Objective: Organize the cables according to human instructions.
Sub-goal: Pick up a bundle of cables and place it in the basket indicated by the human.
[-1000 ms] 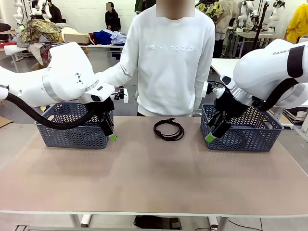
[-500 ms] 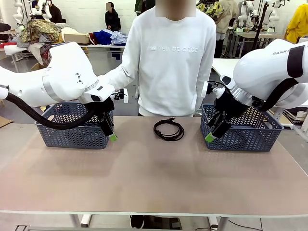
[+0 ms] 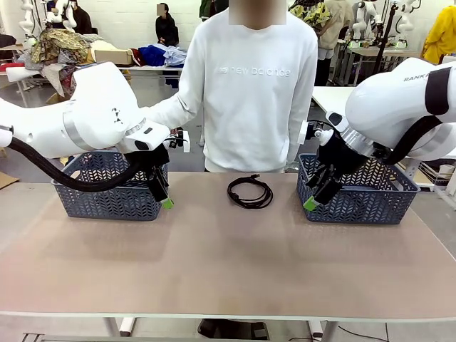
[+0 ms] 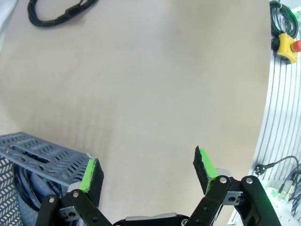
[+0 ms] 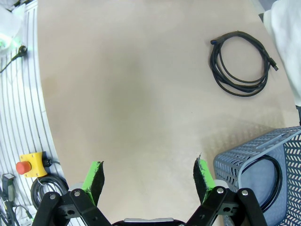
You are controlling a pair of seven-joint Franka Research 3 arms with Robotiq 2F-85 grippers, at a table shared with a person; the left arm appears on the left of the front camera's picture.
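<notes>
front view
bench (image 3: 228,263): tan top, person in a white sweatshirt (image 3: 249,92) standing at 12 o'clock behind it.
cable on bench (image 3: 250,192): one black coil lying flat at 12 o'clock from bench centre, near the far edge, between the two baskets, apart from both tools.
left basket (image 3: 107,189): grey lattice, at 10 o'clock on the bench.
right basket (image 3: 363,189): grey lattice, at 2 o'clock on the bench.
left tool (image 3: 162,192): hangs in front of left basket's near right corner, green pad tip low, holds nothing; how far the fingers are spread is hard to read here.
right tool (image 3: 317,194): hangs at right basket's near left corner, holds nothing.

left wrist view
left tool (image 4: 148,172): fingers spread wide apart, nothing between them, bare bench under them.
left basket (image 4: 42,157): corner at 8 o'clock, just beside one green pad (image 4: 90,172); dark cord (image 4: 26,188) inside it, partly seen.
cable on bench (image 4: 59,12): at 11 o'clock, cut by the frame edge, well apart from tool.

right wrist view
right tool (image 5: 149,174): fingers spread wide apart, nothing between them.
cable on bench (image 5: 242,63): round coil at 2 o'clock, well apart from tool.
right basket (image 5: 263,165): at 4 o'clock, beside one green pad (image 5: 203,173); black cord loop (image 5: 275,181) inside against wall.
yellow box with red button (image 5: 32,165): at 8 o'clock, off the bench edge.
</notes>
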